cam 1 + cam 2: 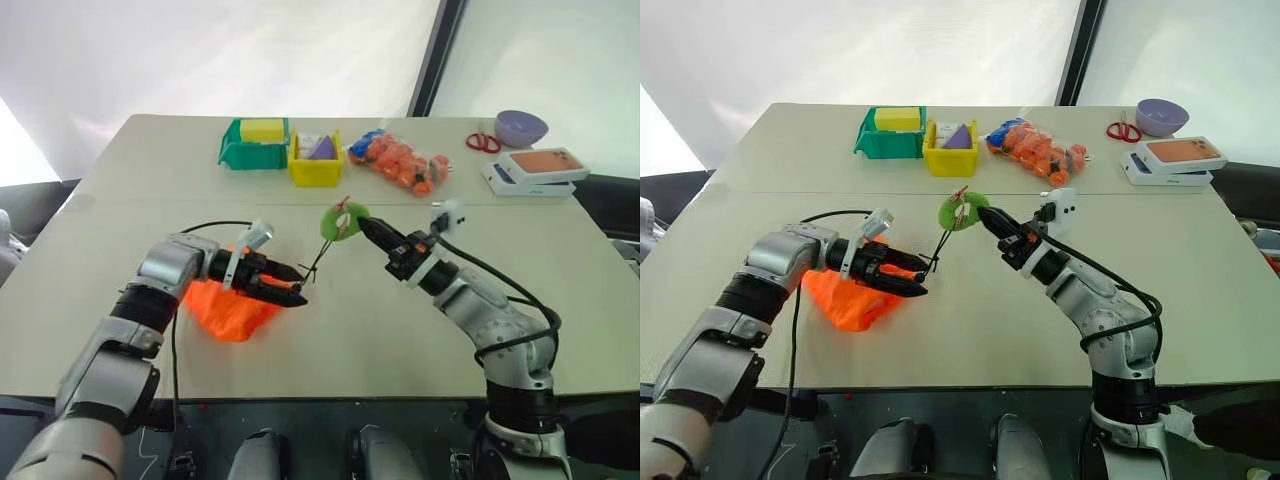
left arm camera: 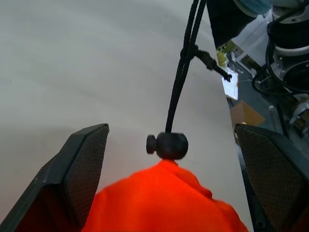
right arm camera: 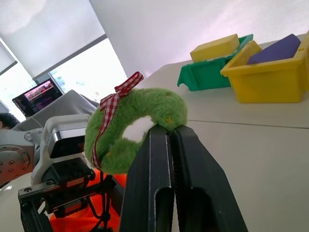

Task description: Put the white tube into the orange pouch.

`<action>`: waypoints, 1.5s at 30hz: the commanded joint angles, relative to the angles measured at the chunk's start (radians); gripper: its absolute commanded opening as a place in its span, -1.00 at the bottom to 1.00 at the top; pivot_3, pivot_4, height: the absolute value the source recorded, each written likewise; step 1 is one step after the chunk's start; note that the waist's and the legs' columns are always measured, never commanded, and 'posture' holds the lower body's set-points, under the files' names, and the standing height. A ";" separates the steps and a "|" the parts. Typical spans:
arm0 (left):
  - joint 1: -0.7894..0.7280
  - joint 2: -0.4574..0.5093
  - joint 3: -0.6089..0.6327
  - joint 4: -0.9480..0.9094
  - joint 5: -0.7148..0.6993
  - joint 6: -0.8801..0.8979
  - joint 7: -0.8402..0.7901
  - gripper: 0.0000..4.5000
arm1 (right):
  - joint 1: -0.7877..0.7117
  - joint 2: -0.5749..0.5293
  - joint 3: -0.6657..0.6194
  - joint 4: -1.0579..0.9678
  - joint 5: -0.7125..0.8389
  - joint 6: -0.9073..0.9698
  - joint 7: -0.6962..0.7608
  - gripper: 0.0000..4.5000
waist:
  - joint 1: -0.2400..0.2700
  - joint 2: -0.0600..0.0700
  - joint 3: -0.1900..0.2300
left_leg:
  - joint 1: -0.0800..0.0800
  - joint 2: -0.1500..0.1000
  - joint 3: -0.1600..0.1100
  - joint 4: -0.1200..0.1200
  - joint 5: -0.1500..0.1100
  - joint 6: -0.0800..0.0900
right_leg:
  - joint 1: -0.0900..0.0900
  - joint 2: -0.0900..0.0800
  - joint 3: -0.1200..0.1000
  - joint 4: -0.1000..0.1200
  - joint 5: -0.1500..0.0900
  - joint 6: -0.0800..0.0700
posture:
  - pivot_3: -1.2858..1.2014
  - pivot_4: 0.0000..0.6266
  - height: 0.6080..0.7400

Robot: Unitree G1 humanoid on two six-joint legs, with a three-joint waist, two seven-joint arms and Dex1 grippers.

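At the lower left of the head view, the left gripper [image 1: 290, 287] reached rightward, angled slightly down, its fingers [image 2: 84, 164] spread wide around the top of the orange pouch [image 1: 230, 308], gripping nothing. The pouch lay on the table [image 1: 330, 340]. At centre, the right gripper [image 1: 362, 226] pointed up-left, pinched shut on the green wreath [image 1: 343, 220] tied to the black cord [image 2: 181, 77]. The white tube could not be made out.
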 commanded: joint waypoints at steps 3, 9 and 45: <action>-0.031 -0.010 0.009 0.018 0.022 -0.028 -0.034 0.98 | 0.002 -0.009 -0.003 -0.056 0.015 -0.014 -0.007 -1.00 | -0.002 0.000 0.000 | 0.000 0.000 0.000 0.000 0.000 0.000 | 0.000 0.000 0.000 0.000 0.000 0.000 | 0.03 -0.52 1.00; -0.017 0.003 0.003 -0.009 0.035 -0.029 -0.070 0.15 | -0.003 -0.010 -0.001 -0.051 0.012 -0.017 -0.007 -1.00 | 0.000 0.000 0.000 | 0.000 0.000 0.000 0.000 0.000 0.000 | 0.000 0.000 0.000 0.000 0.000 0.000 | 0.03 -0.52 1.00; 0.306 0.174 0.394 -0.421 -0.067 -0.005 0.270 0.83 | 0.017 -0.136 0.090 0.158 -0.408 -0.189 -0.117 0.79 | -0.008 0.000 0.000 | 0.000 0.002 0.000 0.000 0.000 0.000 | 0.000 -0.001 0.000 0.001 0.000 0.000 | 0.03 -0.52 1.00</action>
